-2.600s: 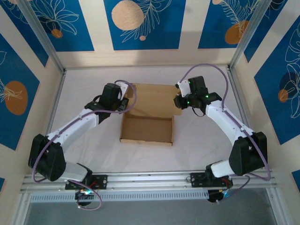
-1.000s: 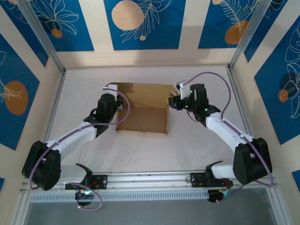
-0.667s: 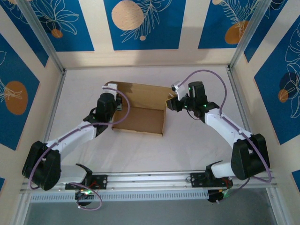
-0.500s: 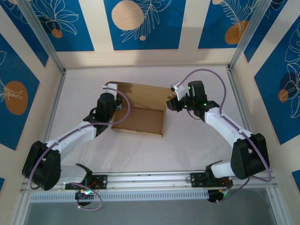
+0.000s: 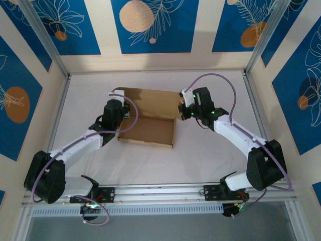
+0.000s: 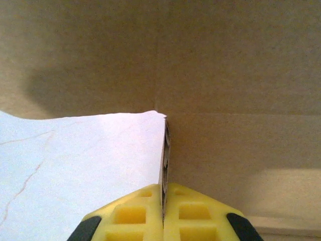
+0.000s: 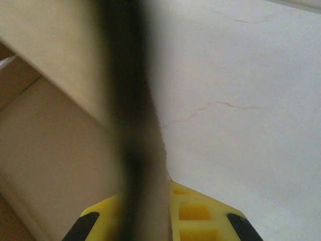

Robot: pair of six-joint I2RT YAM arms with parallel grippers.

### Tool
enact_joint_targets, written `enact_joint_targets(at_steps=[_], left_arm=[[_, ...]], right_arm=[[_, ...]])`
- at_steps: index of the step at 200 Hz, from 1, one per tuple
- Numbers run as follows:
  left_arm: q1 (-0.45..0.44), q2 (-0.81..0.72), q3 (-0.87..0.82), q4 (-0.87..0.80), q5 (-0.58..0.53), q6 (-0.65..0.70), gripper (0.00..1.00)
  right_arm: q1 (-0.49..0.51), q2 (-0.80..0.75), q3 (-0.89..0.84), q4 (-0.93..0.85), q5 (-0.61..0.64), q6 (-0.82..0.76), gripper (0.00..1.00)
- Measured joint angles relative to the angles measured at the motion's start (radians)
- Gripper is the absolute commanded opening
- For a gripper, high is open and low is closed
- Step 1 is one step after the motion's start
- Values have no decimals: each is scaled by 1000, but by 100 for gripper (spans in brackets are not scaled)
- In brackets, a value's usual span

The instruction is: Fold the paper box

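The paper box (image 5: 148, 130) is a plain brown shallow tray with its lid flap (image 5: 150, 100) raised at the far side, mid-table. My left gripper (image 5: 122, 116) is shut on the raised lid's left edge; in the left wrist view its yellow fingertips (image 6: 135, 216) pinch the lid's cardboard edge (image 6: 165, 155). My right gripper (image 5: 181, 111) is shut on the raised lid's right side; a blurred cardboard edge (image 7: 133, 150) runs between the yellow fingertips (image 7: 200, 216) in the right wrist view.
The white table (image 5: 210, 165) is ringed by cream and blue patterned walls (image 5: 150, 25). A metal rail (image 5: 160, 193) runs along the near edge by the arm bases. Open white surface lies to the box's left, right and front.
Both arms closed their grippers and slid the box slightly leftward and toward the far side; its near edge now slants. The right gripper moved left with it.
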Motion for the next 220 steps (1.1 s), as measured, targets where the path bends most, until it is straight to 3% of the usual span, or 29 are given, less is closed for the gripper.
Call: enact_joint_targets(at_steps=[38, 74, 138, 220], left_arm=[[-3, -2, -27, 47, 56, -25, 2], [-4, -2, -72, 132, 58, -29, 1], [-56, 18, -156, 286, -29, -43, 2], [-127, 60, -197, 407, -157, -83, 2]], right_arm=[[56, 0, -23, 67, 215, 192, 0], [110, -11, -54, 161, 359, 251, 0], [138, -13, -208, 365, 420, 317, 0], [184, -2, -236, 413, 542, 383, 0]])
